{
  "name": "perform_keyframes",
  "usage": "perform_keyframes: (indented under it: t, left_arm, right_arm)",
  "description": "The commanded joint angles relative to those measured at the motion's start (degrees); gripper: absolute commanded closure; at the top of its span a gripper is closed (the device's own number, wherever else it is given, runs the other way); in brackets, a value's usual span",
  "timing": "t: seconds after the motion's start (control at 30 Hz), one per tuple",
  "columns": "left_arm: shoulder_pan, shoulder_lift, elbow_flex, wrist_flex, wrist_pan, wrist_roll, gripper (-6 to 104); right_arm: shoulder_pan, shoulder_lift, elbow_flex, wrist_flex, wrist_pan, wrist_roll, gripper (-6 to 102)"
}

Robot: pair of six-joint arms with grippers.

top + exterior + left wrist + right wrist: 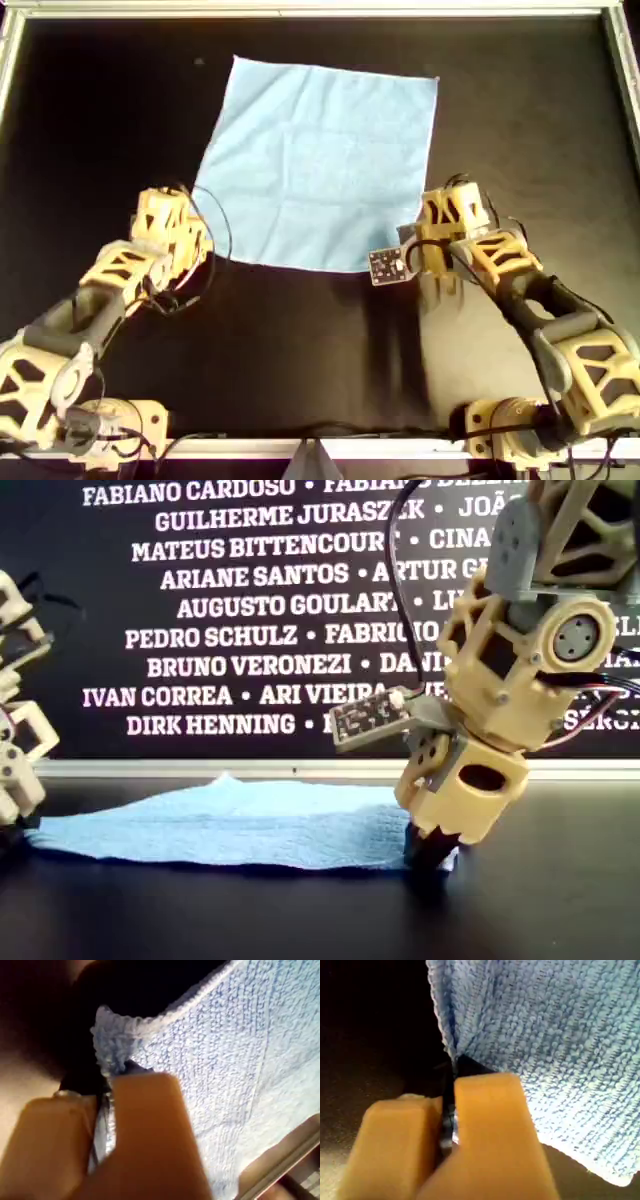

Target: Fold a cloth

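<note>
The light-blue cloth (320, 165) lies spread nearly flat on the black table, also seen in the exterior view (240, 825). My first gripper (102, 1090) is shut on one corner of the cloth (225, 1060). My second gripper (449, 1095) is shut on another corner of the cloth (555, 1035). In the overhead view one arm's gripper (190, 235) is at the cloth's near left corner and the other arm's gripper (425, 255) is at its near right corner. The wrist views do not show which arm is which.
The black table (300, 350) has an aluminium frame (320, 10) around it. A black banner with white names (250, 610) stands behind the table in the exterior view. A small circuit board (387, 265) sticks out from the gripper on the overhead view's right.
</note>
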Motion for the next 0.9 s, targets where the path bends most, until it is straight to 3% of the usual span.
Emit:
perform_keyframes:
  t: [0.0, 0.33, 0.87]
  left_arm:
    - [-1.7, 4.7, 2.8, 0.9, 0.2, 0.5, 99]
    - [-1.8, 22.2, 14.2, 0.9, 0.4, 0.5, 99]
    - [-1.8, 32.1, 18.5, 0.8, 0.5, 0.5, 99]
  right_arm:
    - [-1.4, 2.8, 0.2, -0.1, 0.1, 0.0, 96]
    - [-1.3, 20.3, 9.7, -0.1, 1.1, -0.79, 96]
    - [-1.3, 21.0, 9.9, -0.5, 1.1, -0.97, 96]
